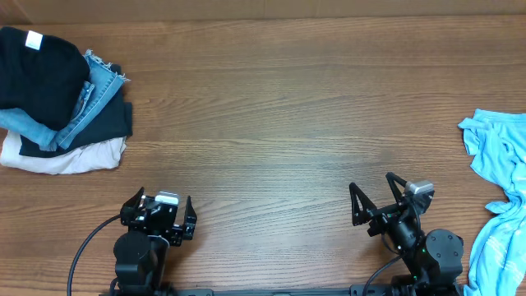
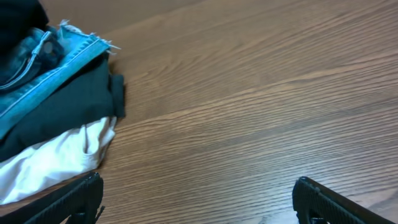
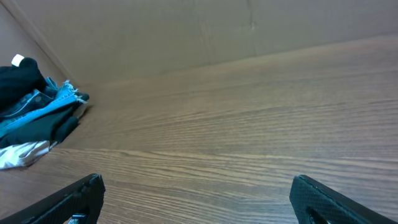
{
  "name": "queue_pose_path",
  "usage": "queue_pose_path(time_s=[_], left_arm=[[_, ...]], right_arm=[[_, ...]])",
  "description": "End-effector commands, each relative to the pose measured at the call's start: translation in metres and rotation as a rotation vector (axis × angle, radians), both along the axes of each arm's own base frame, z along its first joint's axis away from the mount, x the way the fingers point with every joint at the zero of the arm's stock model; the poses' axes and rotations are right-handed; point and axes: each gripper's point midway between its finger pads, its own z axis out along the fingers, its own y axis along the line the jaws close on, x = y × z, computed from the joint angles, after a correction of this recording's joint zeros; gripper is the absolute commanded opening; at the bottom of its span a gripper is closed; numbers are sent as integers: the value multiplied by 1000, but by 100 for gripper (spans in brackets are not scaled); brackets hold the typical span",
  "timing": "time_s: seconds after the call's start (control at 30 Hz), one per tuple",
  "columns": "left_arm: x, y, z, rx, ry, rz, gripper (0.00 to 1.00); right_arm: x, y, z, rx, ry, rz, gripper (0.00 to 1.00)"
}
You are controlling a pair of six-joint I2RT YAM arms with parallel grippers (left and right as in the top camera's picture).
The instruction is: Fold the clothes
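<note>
Blue T-shirt (image 1: 499,177) lies crumpled at right table (image 1: 271,107) edge. Left gripper (image 1: 159,210) and right gripper (image 1: 380,197) spread wide, holding nothing. Clothes pile (image 1: 57,99) far left.

This looks like a robotics lab bench, not a home. The left arm (image 1: 138,259) and right arm (image 1: 431,255), black and trailing cables, sit at the near edge of a wood-grain table (image 1: 271,123). A plain tan panel (image 3: 186,37) closes the far side. Staged props lie at the sides: a pile of clothes (image 1: 57,99) far left, a sky-blue T-shirt (image 1: 501,164) at the right edge.
</note>
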Motion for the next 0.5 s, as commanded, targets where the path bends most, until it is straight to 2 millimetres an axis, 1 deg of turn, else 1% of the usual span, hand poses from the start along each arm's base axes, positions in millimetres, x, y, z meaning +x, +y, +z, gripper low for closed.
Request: queue_pose_path(time_s=[0.0, 0.07, 0.1, 0.13, 0.17, 0.27, 0.47], left_arm=[[0, 2, 0, 27, -12, 1, 100], [0, -14, 1, -11, -12, -89, 100], [-2, -28, 1, -59, -10, -156, 100], [-4, -37, 2, -119, -5, -189, 100], [-5, -42, 3, -158, 0, -202, 100], [-7, -47, 3, -231, 11, -205, 100], [-7, -47, 3, -233, 11, -204, 100]], right_arm=[[-2, 1, -4, 3, 18, 5, 100], [-2, 1, -6, 2, 28, 5, 100], [-2, 0, -6, 2, 28, 4, 100], [-2, 0, -6, 2, 28, 4, 100], [-2, 0, -6, 2, 28, 4, 100], [-2, 0, -6, 2, 29, 4, 100], [-3, 0, -8, 2, 35, 4, 100]])
